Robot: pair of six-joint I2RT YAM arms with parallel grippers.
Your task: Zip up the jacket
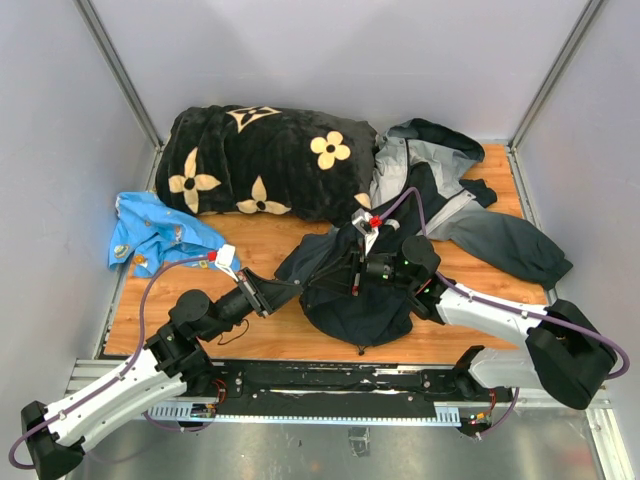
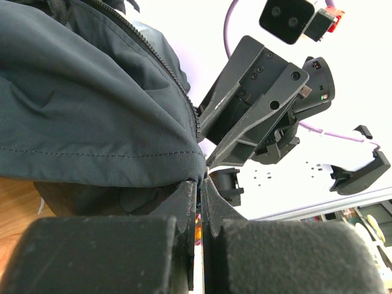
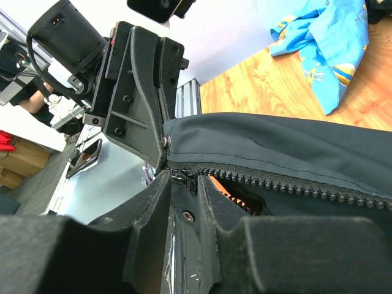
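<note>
**Near field, wrist views.** The left gripper [image 2: 199,184] is shown with its fingers pressed together on the bottom corner of the jacket [image 2: 92,104], the hem being pinched just below the end of the zipper [image 2: 174,76]. In the right wrist view, the right gripper [image 3: 184,184] is still closing. A small dark metal part, judged to be the slider or its pull, is between its fingers, not yet held, at the lower end of the zipper [image 3: 275,182]. The two grippers are seen tip to tip, almost touching. To the right of the grip a single row of teeth is exposed, with a gap beneath it, so no closed length can be made out.

**Middle field, top view.** The jacket [image 1: 370,310] lies crumpled on the wooden table [image 1: 280,340], its dark body bunched between the left gripper [image 1: 292,280] and the right gripper [image 1: 357,272]. Its grey part and one sleeve trail away to the far right.

**Far field.** A black flowered blanket [image 1: 270,150] and a blue cloth [image 1: 155,230] lie beyond and to the left, apart from the work.

**Progress.** The task is judged to be at its outset: hem anchored, slider apparently about to be seized, nothing yet zipped. The whole run up the front remains, and the bunched cloth would probably need to be drawn taut first.
</note>
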